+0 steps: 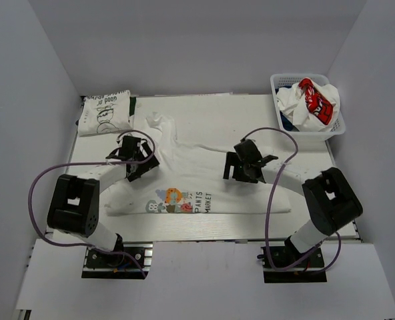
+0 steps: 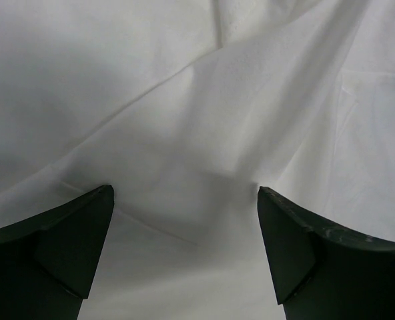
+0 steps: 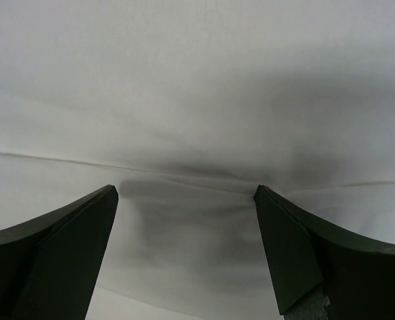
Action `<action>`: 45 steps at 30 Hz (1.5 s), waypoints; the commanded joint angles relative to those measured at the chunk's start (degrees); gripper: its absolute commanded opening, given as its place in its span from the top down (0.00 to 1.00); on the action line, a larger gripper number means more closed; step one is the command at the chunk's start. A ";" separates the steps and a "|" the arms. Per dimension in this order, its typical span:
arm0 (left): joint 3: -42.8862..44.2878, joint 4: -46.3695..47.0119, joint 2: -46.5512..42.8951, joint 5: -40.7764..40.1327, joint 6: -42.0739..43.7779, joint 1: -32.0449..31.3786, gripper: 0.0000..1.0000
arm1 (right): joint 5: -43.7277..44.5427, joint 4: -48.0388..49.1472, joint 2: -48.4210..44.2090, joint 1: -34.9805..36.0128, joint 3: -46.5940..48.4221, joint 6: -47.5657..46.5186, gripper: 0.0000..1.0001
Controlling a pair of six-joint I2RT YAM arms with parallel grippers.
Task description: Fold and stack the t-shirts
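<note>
A white t-shirt with a colourful cartoon print and black lettering (image 1: 197, 183) lies spread on the table, print near the front edge. My left gripper (image 1: 134, 159) is open, pressed down on its left part; white cloth (image 2: 184, 147) fills the gap between the fingers. My right gripper (image 1: 244, 163) is open over its right part, a crease of cloth (image 3: 184, 170) running just past the fingertips. A folded white t-shirt with a black line drawing (image 1: 104, 113) lies at the back left. Crumpled t-shirts, one white with a red patch (image 1: 314, 100), fill the basket.
The white lattice basket (image 1: 277, 83) stands at the back right corner. A sleeve of the spread shirt bunches up at the back (image 1: 159, 122). Purple cables loop from both arms. Grey walls close in the table on three sides.
</note>
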 commanded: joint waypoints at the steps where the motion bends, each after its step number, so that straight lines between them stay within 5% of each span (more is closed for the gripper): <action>1: -9.81 -13.31 -0.77 8.42 -3.38 -3.08 0.00 | 4.41 -10.67 -4.01 -1.88 -7.89 4.73 0.10; 7: -14.40 -21.10 -16.32 15.90 -3.39 -8.35 0.00 | 4.59 -17.80 -14.21 -4.95 -12.83 5.79 0.10; 12: -7.11 -26.85 -29.16 3.97 -5.75 -9.15 0.00 | 2.14 -13.17 -18.35 -3.99 -6.68 -4.55 0.10; 16: -5.70 -23.08 -33.03 -2.38 -11.63 -9.15 0.00 | -5.07 -11.03 -10.39 0.38 6.32 -11.51 0.10; 27: -11.40 -13.94 -23.56 -2.92 -13.76 -7.92 0.00 | -18.70 -2.60 16.34 11.92 34.79 -20.31 0.10; 30: -12.81 -13.05 -20.39 -1.77 -15.76 -7.92 0.00 | -20.72 -4.62 21.28 13.06 42.25 -21.10 0.17; 38: -13.52 -15.33 -14.94 -3.09 -17.54 -7.92 0.00 | -24.77 -5.41 27.26 15.44 43.09 -20.49 0.37; 45: -14.05 -15.87 -12.66 -3.09 -18.06 -7.92 0.00 | -23.37 -7.16 29.37 17.02 42.82 -20.93 0.40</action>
